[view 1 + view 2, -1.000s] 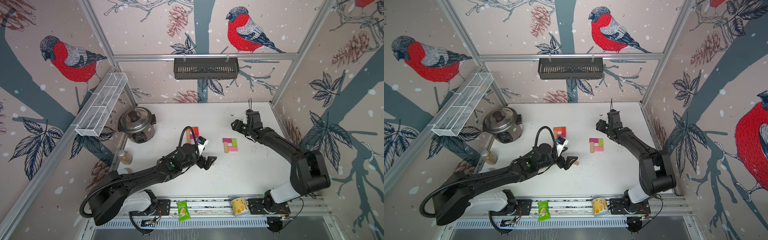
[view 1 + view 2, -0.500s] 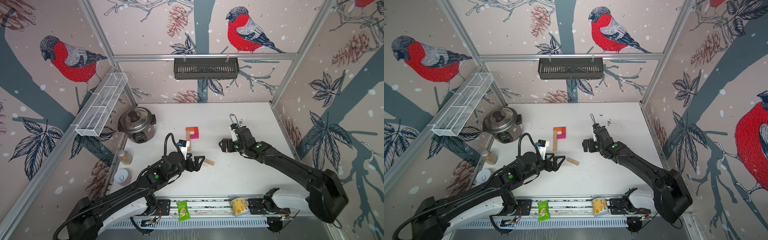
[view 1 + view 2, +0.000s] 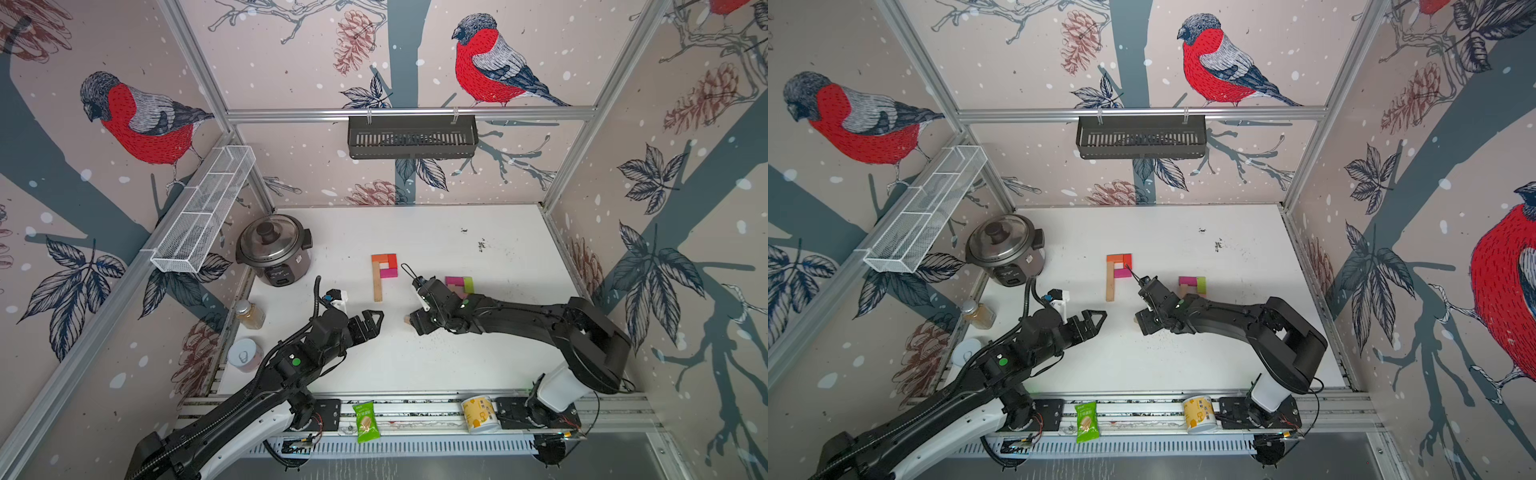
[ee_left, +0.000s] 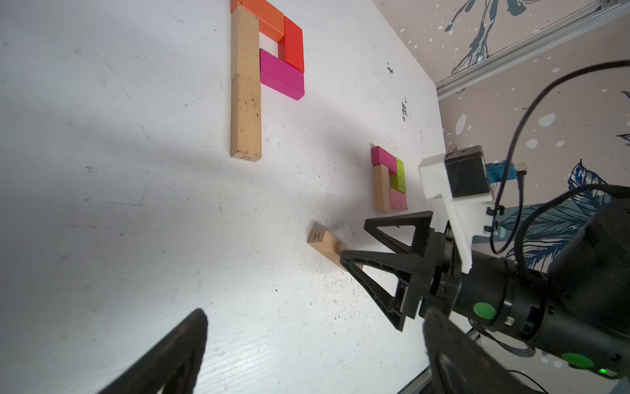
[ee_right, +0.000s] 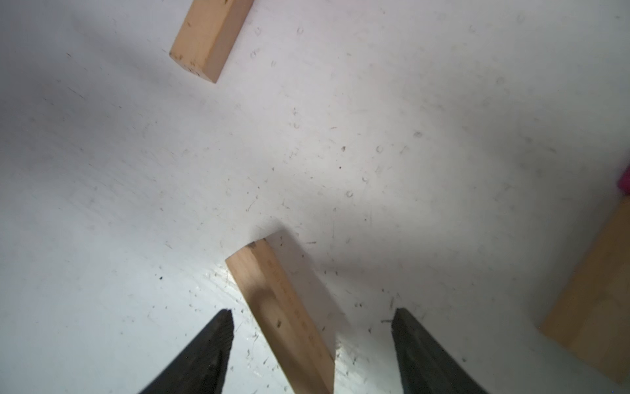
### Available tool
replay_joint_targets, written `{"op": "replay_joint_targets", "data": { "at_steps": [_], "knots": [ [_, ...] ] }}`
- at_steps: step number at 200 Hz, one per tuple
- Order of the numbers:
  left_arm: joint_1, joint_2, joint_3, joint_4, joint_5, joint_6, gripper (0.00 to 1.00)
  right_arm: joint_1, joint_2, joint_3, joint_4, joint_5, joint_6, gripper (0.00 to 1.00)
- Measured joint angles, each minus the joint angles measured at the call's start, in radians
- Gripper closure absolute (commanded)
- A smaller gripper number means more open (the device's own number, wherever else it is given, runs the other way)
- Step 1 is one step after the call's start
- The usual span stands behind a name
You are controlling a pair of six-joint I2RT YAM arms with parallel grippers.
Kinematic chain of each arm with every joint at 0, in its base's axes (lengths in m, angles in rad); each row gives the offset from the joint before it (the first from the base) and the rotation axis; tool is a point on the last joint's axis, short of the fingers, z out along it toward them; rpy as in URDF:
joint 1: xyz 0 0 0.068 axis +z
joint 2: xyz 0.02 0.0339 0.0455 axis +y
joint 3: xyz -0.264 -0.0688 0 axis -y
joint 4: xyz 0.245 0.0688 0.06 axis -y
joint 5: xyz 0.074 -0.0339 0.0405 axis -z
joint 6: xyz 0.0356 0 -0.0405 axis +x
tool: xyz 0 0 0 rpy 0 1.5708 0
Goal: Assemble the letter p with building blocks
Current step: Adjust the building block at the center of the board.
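1. In both top views, the letter p lies flat mid-bench: tan stem w/ an orange, red and magenta loop. The spare brick cluster sits to its right, apart. The loose tan block lies nearer the front edge and is mostly hidden under the right gripper. The left gripper faces it across a gap, fingers spread wide, holding nothing.
2. Left wrist: p stem and loop are touching, no gaps. The cluster is magenta, lime, pink and tan. The loose tan block lies flat and angled, its far end between the right gripper tips. Both left fingers show low in the pic.
3. Right wrist: the fingers are apart and straddle the loose tan block. There's bench showing on both sides of the block, so no grip.
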Motion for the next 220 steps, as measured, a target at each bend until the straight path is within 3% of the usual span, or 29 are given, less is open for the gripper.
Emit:
{"op": "replay_joint_targets", "data": {
  "at_steps": [30,63,101,148,188,220],
  "knots": [
    [0.004,0.016,-0.006,0.002,0.003,-0.014,0.03,0.024,0.032,0.014,0.001,0.006,-0.001,0.49],
    [0.005,0.028,-0.009,0.002,0.003,-0.014,0.03,0.05,0.059,0.039,-0.003,0.04,-0.005,0.72],
    [0.008,0.021,-0.005,0.0,-0.004,-0.013,0.03,0.066,0.066,0.048,-0.016,0.096,-0.004,0.83],
    [0.013,0.025,-0.002,-0.002,-0.021,0.003,0.03,0.099,0.057,0.089,-0.092,0.255,0.027,0.84],
    [0.013,0.038,-0.002,-0.002,-0.023,0.005,0.03,0.116,0.155,0.152,-0.192,0.428,0.088,0.84],
    [0.013,0.045,-0.002,-0.001,-0.023,0.005,0.03,0.122,0.203,0.179,-0.219,0.529,0.134,0.73]
  ]
}}
